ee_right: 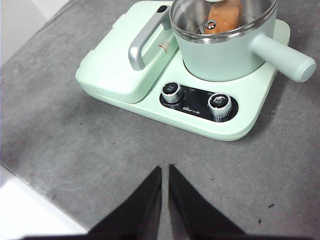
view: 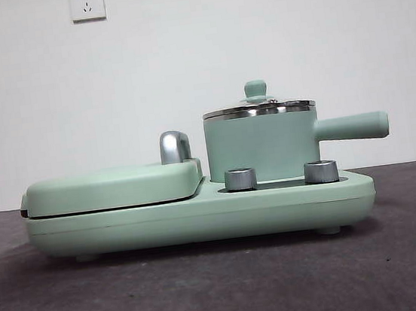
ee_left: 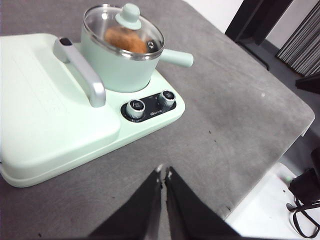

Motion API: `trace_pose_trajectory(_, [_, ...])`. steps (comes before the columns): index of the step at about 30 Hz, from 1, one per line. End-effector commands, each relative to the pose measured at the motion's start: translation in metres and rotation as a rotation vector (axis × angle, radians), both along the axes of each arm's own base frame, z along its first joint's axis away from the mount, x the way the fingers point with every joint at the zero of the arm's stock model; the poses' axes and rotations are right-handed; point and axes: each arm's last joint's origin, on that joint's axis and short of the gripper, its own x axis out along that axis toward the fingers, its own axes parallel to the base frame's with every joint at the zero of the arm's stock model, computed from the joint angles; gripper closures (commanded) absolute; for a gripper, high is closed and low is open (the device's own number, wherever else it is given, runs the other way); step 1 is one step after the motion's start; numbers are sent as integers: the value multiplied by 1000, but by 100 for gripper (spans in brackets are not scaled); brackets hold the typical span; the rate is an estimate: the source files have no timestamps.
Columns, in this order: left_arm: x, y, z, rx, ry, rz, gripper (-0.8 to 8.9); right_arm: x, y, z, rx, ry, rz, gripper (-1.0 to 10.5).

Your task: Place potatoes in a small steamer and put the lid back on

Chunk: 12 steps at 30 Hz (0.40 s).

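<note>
The small mint-green steamer pot [view: 263,149] stands on the right half of the mint-green cooker base [view: 200,217], its handle pointing right. The glass lid [view: 257,107] with a green knob sits on the pot's steel rim. Through the glass, the orange-brown potato [ee_left: 125,39] lies inside the pot; it also shows in the right wrist view [ee_right: 225,17]. My left gripper [ee_left: 163,172] is shut and empty above the grey table, in front of the cooker. My right gripper [ee_right: 165,168] is shut and empty, also back from the cooker. Neither gripper shows in the front view.
The flat griddle cover [view: 113,186] with a chrome handle [view: 174,146] fills the cooker's left half. Two chrome dials [view: 240,179] sit at the front of the base. The table edge [ee_left: 280,160] lies near the left gripper, with white floor beyond.
</note>
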Motion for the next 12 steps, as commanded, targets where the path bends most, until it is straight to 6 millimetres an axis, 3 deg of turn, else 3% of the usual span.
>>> trace_pose_trajectory(1, [-2, 0, 4, -13, -15, -5, 798, 0, 1, 3, 3, -18, 13, 927])
trace_pose_trajectory(12, [-4, 11, -3, 8, -70, 82, 798, 0, 1, 3, 3, -18, 12, 927])
